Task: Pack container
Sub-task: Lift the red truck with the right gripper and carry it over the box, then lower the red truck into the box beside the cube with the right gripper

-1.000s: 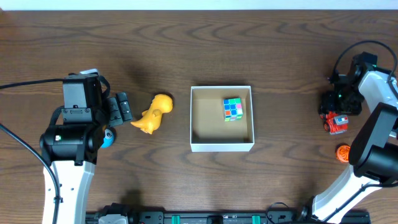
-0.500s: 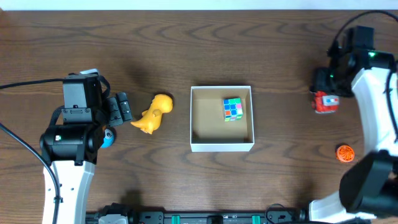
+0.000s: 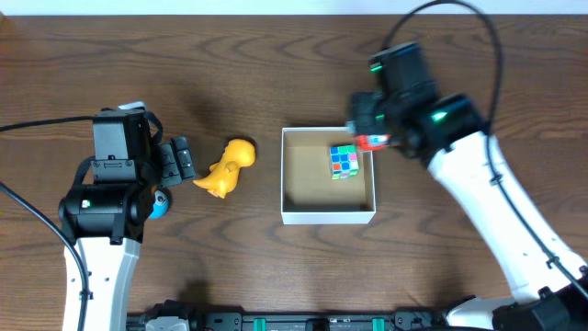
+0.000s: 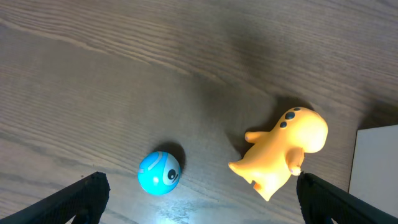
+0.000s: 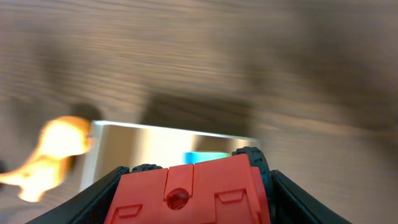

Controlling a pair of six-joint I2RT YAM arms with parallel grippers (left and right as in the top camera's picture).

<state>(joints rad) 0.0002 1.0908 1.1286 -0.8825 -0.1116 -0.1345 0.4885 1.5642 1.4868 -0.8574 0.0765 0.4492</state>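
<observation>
The container (image 3: pixel 328 217), a square white-walled box with a tan inside, sits mid-table and holds a colour cube (image 3: pixel 344 161). My right gripper (image 3: pixel 372 140) is shut on a red toy truck (image 3: pixel 375 142) with black wheels (image 5: pixel 194 191) and holds it above the container's far right corner; the container's wall also shows in the right wrist view (image 5: pixel 155 138). My left gripper (image 3: pixel 184 160) is open and empty on the left, between a blue ball (image 4: pixel 159 173) and a yellow dinosaur toy (image 4: pixel 281 151).
The yellow dinosaur (image 3: pixel 228 167) lies just left of the container. The blue ball (image 3: pixel 160 204) peeks out under the left arm. The right arm stretches across the right half of the table.
My right gripper lifted the red truck from the far right of the table and carried it left to the container's far right corner. The left arm has not moved.
</observation>
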